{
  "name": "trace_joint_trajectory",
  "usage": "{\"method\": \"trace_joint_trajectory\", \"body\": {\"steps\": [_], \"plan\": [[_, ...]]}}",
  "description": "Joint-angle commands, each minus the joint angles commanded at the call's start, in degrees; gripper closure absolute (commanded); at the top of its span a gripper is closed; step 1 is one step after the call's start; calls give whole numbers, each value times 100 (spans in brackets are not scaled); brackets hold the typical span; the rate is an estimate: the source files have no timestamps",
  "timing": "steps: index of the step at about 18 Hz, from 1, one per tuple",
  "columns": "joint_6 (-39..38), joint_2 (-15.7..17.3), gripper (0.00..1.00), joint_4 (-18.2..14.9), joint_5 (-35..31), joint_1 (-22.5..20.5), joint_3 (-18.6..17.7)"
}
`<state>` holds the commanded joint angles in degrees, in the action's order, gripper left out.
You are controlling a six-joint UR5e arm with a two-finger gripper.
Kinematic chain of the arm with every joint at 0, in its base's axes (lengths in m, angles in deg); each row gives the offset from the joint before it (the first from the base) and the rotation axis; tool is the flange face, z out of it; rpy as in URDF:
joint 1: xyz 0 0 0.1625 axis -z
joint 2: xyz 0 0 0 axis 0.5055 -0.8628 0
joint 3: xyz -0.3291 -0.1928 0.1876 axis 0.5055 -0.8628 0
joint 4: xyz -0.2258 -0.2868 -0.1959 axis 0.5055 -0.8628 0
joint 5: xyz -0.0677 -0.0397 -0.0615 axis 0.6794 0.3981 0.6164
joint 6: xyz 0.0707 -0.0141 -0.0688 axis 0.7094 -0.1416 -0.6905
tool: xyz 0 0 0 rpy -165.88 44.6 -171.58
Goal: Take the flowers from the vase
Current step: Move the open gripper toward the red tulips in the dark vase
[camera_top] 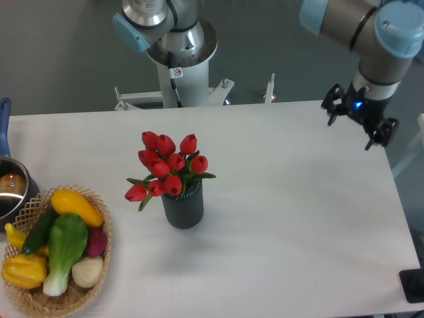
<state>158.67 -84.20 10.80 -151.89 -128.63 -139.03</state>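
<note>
- The white table (pixel 278 218) fills most of the view.
- The UR5e arm (pixel 371 33) reaches in from the upper right; its gripper (pixel 358 126) hangs over the table's far right edge, well apart from the flowers, fingers spread and holding nothing.
- A wicker basket (pixel 99 265) of vegetables sits at the lower left, a metal pot (pixel 10 189) just behind it.
- The red tulips (pixel 167 169) stand upright in the ribbed dark grey vase (pixel 183 207), left of centre.
</note>
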Motion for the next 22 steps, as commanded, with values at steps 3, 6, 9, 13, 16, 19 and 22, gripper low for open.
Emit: {"method": "trace_joint_trajectory", "body": {"steps": [3,6,9,13,16,19,22], "plan": [[-2,-26,0,9,19,53,87],[42,-105,0,18,132,97,176],[7,-167,0,62,106,114,150],[-20,139,0,833,334,211,-543],[-28,526,0,835,633,255,-948],[-20,676,0,835,966,229,-1230],[-11,904,0,826,1424,264,-1423]]}}
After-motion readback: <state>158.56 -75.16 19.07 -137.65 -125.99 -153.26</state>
